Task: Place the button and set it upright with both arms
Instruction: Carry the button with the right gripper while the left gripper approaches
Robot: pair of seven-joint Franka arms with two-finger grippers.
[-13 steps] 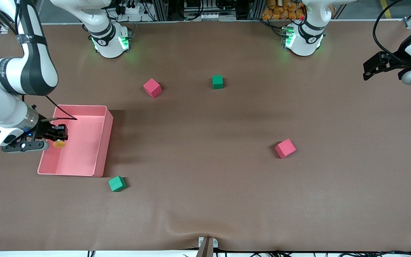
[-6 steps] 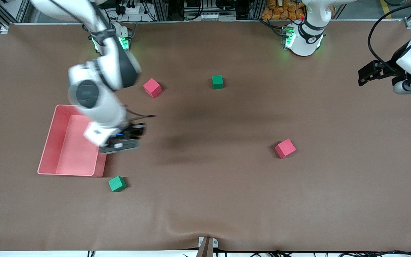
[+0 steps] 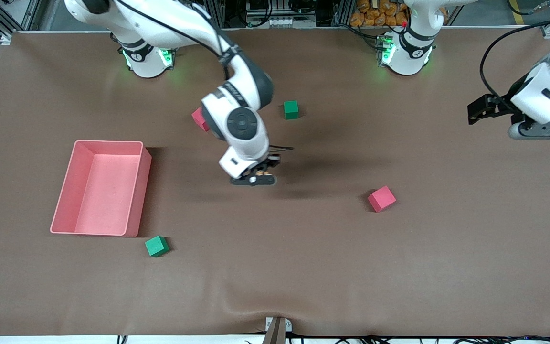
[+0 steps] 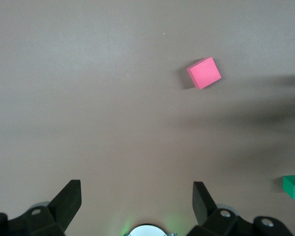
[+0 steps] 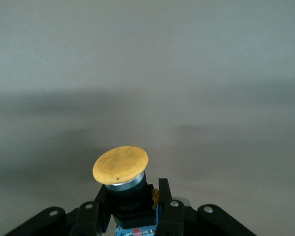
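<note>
Now we see the right gripper (image 3: pixel 266 168) up in the air near the middle of the front view, over the bare brown table (image 3: pixel 303 267). Its fingers squeeze the black body of the button (image 5: pixel 121 166), and the round orange cap sticks out past the fingertips. The left gripper (image 3: pixel 476 111) waits at the upper right of that view with its fingers wide apart, holding nothing. A pink cube (image 4: pixel 204 73) shows under it.

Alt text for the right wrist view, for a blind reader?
The right gripper is shut on the button, its round orange cap tilted above the black body, over bare brown table. Nothing else shows.
</note>
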